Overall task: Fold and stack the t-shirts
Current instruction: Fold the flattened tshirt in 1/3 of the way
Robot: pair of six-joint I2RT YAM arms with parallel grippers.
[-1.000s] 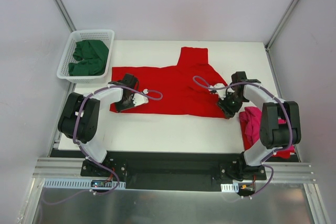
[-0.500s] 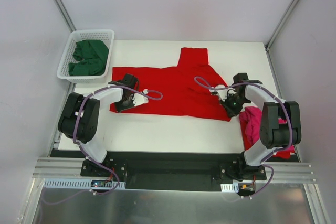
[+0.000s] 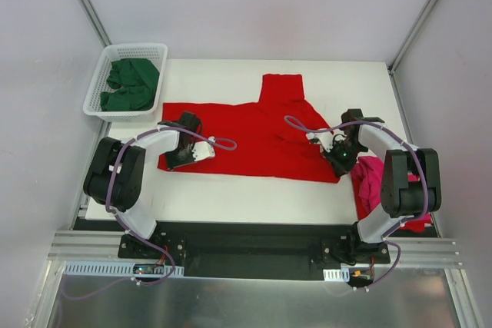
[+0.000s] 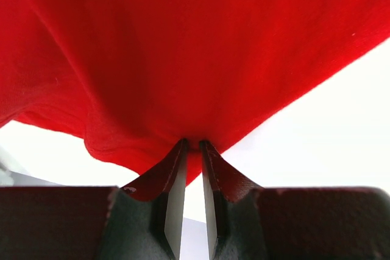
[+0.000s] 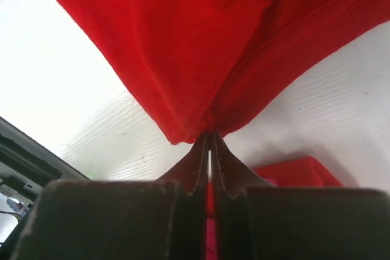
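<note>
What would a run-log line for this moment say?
left gripper: shut on red t-shirt | right gripper: shut on red t-shirt | basket: green t-shirts

The light is bright and even from overhead, and the white table point(image 3: 231, 190) shows almost no shadow, just thin soft edges beneath the arms. The steel sheet point(image 3: 246, 301) along the near edge gives back a dull, smeared sheen. From above, everything looks sharp. In both wrist views the gripper fingers point(image 4: 166, 194), close to the lens, are dark and soft, nearly silhouettes. The red shirt point(image 4: 195, 59) glows so strongly that its folds flatten, and the table behind it burns out to plain white.
</note>
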